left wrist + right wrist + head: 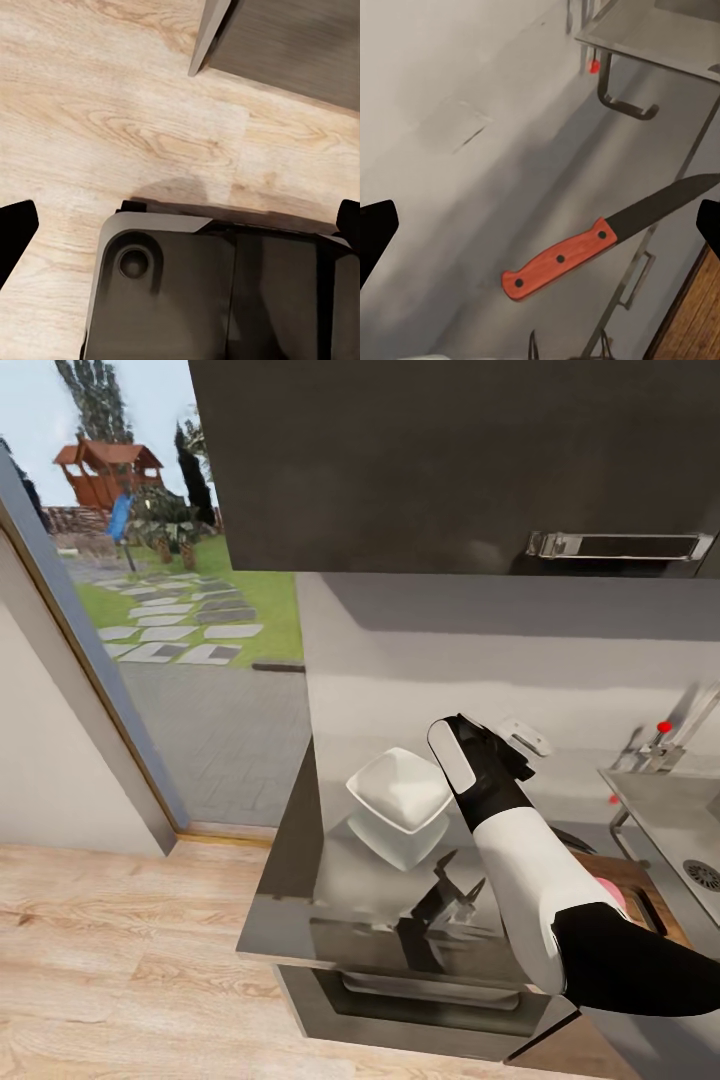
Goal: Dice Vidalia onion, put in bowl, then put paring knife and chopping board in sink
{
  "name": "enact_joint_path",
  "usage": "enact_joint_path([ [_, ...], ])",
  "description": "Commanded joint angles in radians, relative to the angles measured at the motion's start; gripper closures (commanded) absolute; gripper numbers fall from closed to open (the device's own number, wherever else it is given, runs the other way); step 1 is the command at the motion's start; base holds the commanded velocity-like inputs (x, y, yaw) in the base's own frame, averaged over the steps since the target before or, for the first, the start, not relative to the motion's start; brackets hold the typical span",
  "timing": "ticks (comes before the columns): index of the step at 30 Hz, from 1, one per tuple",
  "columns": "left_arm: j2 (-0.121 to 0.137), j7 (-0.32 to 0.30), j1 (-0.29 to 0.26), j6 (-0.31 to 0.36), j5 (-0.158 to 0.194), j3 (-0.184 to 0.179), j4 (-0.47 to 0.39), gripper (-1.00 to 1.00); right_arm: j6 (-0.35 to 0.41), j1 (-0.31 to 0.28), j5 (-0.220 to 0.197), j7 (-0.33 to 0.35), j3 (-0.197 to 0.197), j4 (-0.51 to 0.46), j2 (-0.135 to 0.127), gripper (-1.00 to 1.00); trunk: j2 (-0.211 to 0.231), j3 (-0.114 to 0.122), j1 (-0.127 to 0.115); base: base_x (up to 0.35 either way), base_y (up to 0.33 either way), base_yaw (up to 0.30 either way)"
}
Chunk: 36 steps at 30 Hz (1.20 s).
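Right gripper (540,229): fingers (375,232) are standing spread wide and holding nothing, hovering over the counter.
Knife (585,251): is lying flat on the counter (457,187) between the two fingertips, untouched by either; the red handle is pointing near, the dark blade running toward the far fingertip.
Board (690,322): is showing as a brown wood corner just beyond the blade-side finger.
Left gripper (180,217): fingers (15,232) are standing wide apart, empty, hanging above the wood floor (112,112) and the robot's base (210,292).
Bowl (398,790): is resting on the counter beside the right arm (520,870).
Sink (670,820): is lying beyond the fingers, the tap's red lever (663,727) above it.
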Motion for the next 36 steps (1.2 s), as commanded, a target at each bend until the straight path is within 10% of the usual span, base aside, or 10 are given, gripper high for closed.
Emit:
enact_joint_path([
  [1,0.001,-0.001,0.000,0.002,0.010,-0.002,-0.001,-1.00,0.011,-0.001,-0.004,-0.005,0.001,-0.001,0.000,-1.00,-0.001,-0.001,0.000,0.000,0.000,0.000],
  [26,0.002,-0.002,0.000,0.003,0.010,0.000,0.002,-1.00,0.010,-0.001,-0.113,-0.178,-0.013,-0.015,0.000,-1.00,-0.001,-0.001,0.000,0.000,0.000,0.000],
  [36,0.002,-0.002,0.000,0.003,0.010,0.000,0.003,-1.00,0.011,-0.001,-0.113,-0.210,-0.121,-0.027,0.000,-1.00,-0.001,-0.001,0.000,0.000,0.000,0.000],
])
